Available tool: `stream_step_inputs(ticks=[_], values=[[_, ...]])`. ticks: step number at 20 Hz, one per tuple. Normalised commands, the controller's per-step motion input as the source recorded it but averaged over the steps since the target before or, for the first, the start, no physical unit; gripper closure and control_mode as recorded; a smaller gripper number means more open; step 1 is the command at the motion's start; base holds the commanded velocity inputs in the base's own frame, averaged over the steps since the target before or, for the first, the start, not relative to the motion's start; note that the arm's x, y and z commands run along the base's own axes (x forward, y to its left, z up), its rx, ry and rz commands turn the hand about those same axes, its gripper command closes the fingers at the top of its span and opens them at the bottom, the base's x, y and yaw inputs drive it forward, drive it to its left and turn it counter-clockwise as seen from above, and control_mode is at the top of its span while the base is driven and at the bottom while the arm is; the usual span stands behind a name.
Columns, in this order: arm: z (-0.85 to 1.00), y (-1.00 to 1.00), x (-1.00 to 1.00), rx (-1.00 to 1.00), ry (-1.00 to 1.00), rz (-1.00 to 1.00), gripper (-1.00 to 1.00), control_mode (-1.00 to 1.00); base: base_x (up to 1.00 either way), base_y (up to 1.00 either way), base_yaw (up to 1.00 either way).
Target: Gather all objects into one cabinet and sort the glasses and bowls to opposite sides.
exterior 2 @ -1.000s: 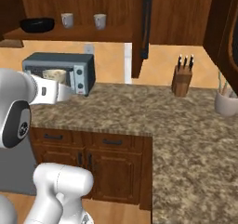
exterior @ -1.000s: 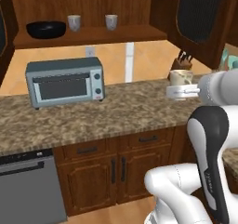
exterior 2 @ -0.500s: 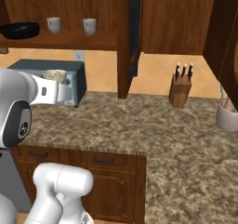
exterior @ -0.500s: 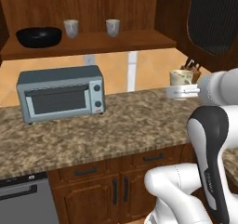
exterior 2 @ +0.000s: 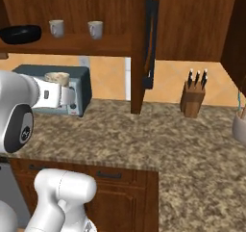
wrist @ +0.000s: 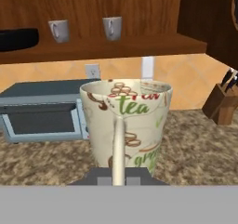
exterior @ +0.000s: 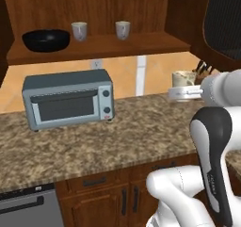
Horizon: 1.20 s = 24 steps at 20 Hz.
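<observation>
My gripper (wrist: 118, 177) is shut on the handle of a cream cup (wrist: 128, 121) printed with "tea", held upright above the granite counter (exterior: 94, 141). From the sides the same cup (exterior: 183, 78) (exterior 2: 56, 77) sits on the hand (exterior: 184, 94) (exterior 2: 65, 95), to the right of the toaster oven and below shelf height. On the shelf of the reddish-brown cabinet (exterior: 141, 44) a wide black bowl (exterior: 46, 39) (exterior 2: 20, 33) (wrist: 17, 38) stands at the left. Two pale cups (exterior: 79, 31) (exterior: 123, 29) stand to its right, apart from each other.
A blue-grey toaster oven (exterior: 68, 101) stands on the counter under the shelf. The cabinet's open door (exterior 2: 146, 38) juts out to the right. A knife block (exterior 2: 193, 94) and a pale container (exterior 2: 239, 125) stand further right. A dishwasher (exterior: 28, 212) sits below the counter.
The whole picture has shifted as the base drives: the shelf and toaster oven look nearer and larger. The printed cup stays in my shut gripper.
</observation>
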Motion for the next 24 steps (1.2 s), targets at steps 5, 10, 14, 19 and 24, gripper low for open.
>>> stream_step_inputs(ticks=[5, 10, 14, 19, 24], values=[[0.00, 0.00, 0.00, 0.00, 0.00, 0.00, 1.00, 1.00, 0.14, 0.55, 0.01], [0.00, 0.00, 0.00, 0.00, 0.00, 0.00, 1.00, 1.00, 0.54, 0.05, 0.00], [0.00, 0.00, 0.00, 0.00, 0.00, 0.00, 1.00, 1.00, 0.64, 0.00, 0.00], [0.00, 0.00, 0.00, 0.00, 0.00, 0.00, 1.00, 1.00, 0.22, 0.00, 0.00], [0.02, 0.00, -0.03, 0.00, 0.00, 0.00, 1.00, -1.00, 0.00, 0.00, 0.00]])
